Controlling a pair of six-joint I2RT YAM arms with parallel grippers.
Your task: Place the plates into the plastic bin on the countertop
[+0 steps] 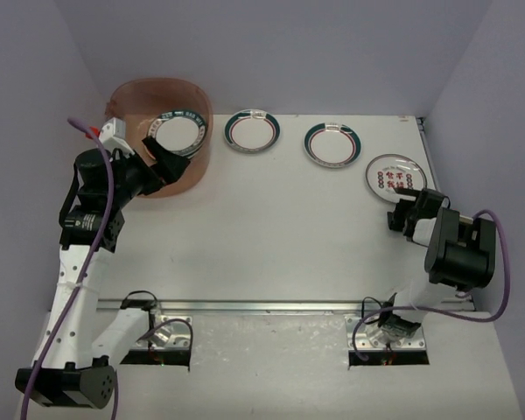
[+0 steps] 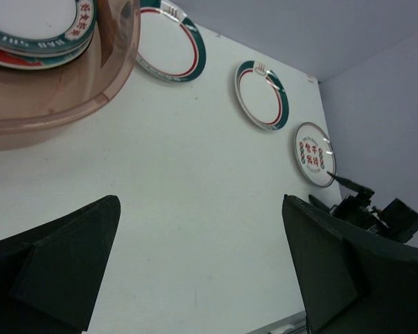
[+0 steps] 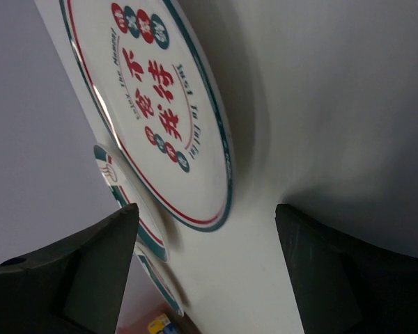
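Looking down from the top view, the plastic bin (image 1: 127, 101) sits upper left holding stacked plates (image 1: 177, 131); 3 loose plates (image 1: 252, 131) line the upper countertop (image 1: 271, 236). Left wrist view: the left gripper (image 2: 202, 268) gapes wide, empty. Right wrist view: the right gripper (image 3: 209, 271) spreads empty before the red-character plate (image 3: 153, 104).

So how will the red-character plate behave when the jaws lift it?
Probably stiff: the plate looks rigid, with a thin raised rim. Its glossy glaze reflects light, so it may slip. Lying flat on the table, it likely slides rather than tips if pushed.
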